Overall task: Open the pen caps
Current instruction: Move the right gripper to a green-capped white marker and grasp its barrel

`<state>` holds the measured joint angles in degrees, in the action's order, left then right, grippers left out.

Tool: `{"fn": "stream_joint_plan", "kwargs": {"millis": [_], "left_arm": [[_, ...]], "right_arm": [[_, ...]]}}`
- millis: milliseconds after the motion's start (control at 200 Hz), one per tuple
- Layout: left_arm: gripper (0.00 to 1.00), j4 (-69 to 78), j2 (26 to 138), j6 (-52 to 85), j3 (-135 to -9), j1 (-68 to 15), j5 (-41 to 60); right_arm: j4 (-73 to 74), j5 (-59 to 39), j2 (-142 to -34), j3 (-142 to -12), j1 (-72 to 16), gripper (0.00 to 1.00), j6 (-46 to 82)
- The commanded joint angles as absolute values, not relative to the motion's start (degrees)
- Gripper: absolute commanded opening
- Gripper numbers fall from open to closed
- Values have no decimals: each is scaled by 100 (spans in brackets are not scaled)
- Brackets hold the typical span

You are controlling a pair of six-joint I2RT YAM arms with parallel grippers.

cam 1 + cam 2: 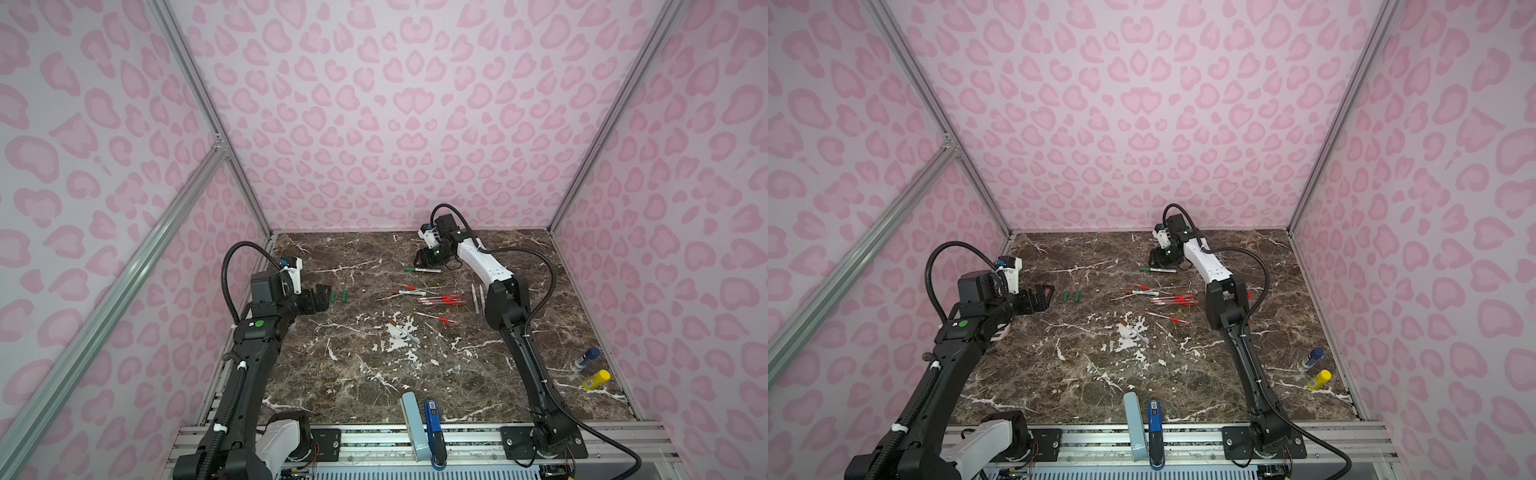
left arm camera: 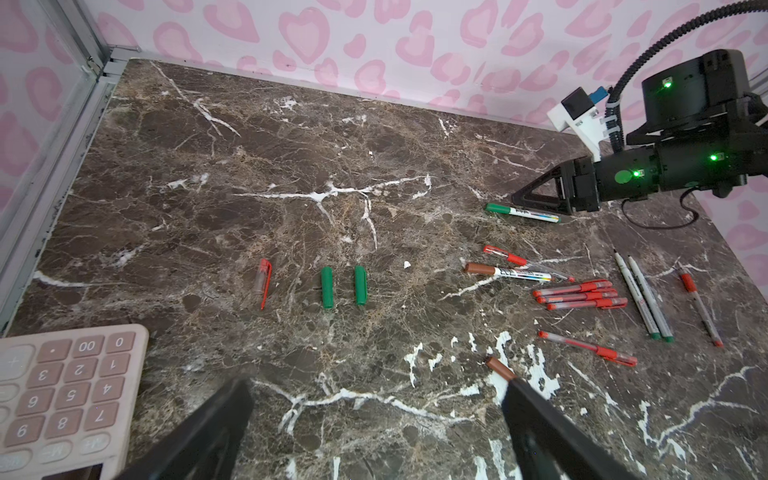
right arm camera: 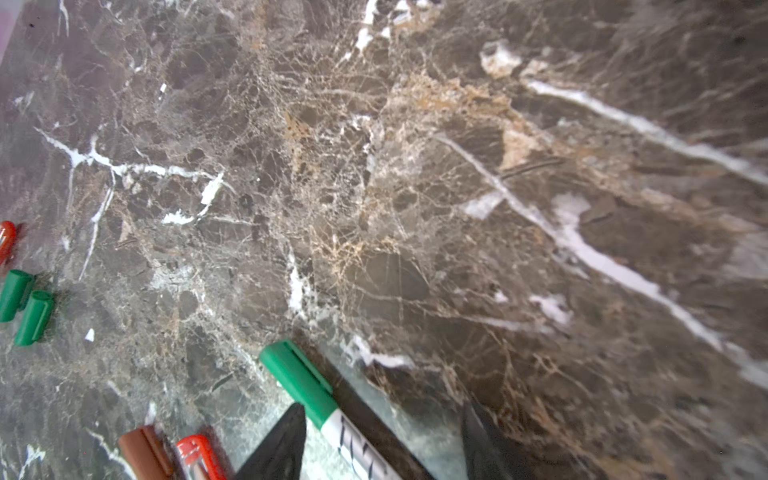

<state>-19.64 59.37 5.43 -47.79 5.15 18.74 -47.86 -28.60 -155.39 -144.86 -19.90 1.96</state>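
The calculator (image 2: pixel 62 395) sits at the far left of the table (image 1: pixel 357 374). Its keys read 0, 00 and 1 to 9, upside down in the left wrist view. The left arm comes in from the front and bends at the wrist. The left gripper (image 1: pixel 322 297) points sideways at the middle, up off the table. Its fingers (image 2: pixel 199 436) are spread wide with nothing in them.

Next come one loose red cap (image 2: pixel 264 282) and two loose green caps (image 2: pixel 327 287), side by side near that gripper.

Then come the pens, all lying flat. Two brown markers (image 2: pixel 507 272) have their caps on. Five red pens (image 2: pixel 577 295) have caps on too: three lie in a bunch, one lies by a brown marker, one lies alone. The dark print on the markers is too blurry to read.

At the front edge a pale bar (image 1: pixel 411 424) and a blue stapler (image 1: pixel 434 432) stand close together. Their small marks cannot be read.

One green marker (image 3: pixel 320 403) lies near the back, cap on. The right arm reaches far back and tips down. The right gripper (image 3: pixel 381 405) is low over this marker. Its fingers are apart, one on each side of the marker, not pinching it.

Farther right lie three thin pens (image 2: pixel 642 297). At the far right lie two tubes (image 1: pixel 588 357), one blue and one yellow.
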Motion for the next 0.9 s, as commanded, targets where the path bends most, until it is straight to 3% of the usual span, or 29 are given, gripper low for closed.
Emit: {"fn": "stream_joint_plan", "kwargs": {"millis": [0, 400, 735, 900], "left_arm": [[98, -1781, 5971, 527, -4800, 523, 1963], [97, -1794, 6062, 738, -4938, 599, 2048], [98, -1821, 5995, 749, -4934, 663, 2133], [98, -1798, 5913, 766, -4901, 668, 2132]], "right_arm": [[-4952, -2902, -15476, -14123, -1995, 60, 176], [-4855, -2788, -14783, -12714, -2047, 58, -194], [-5630, -1823, -14794, -12832, -2183, 43, -638], [-5719, -1504, -14641, -12609, -2336, 44, -963]]}}
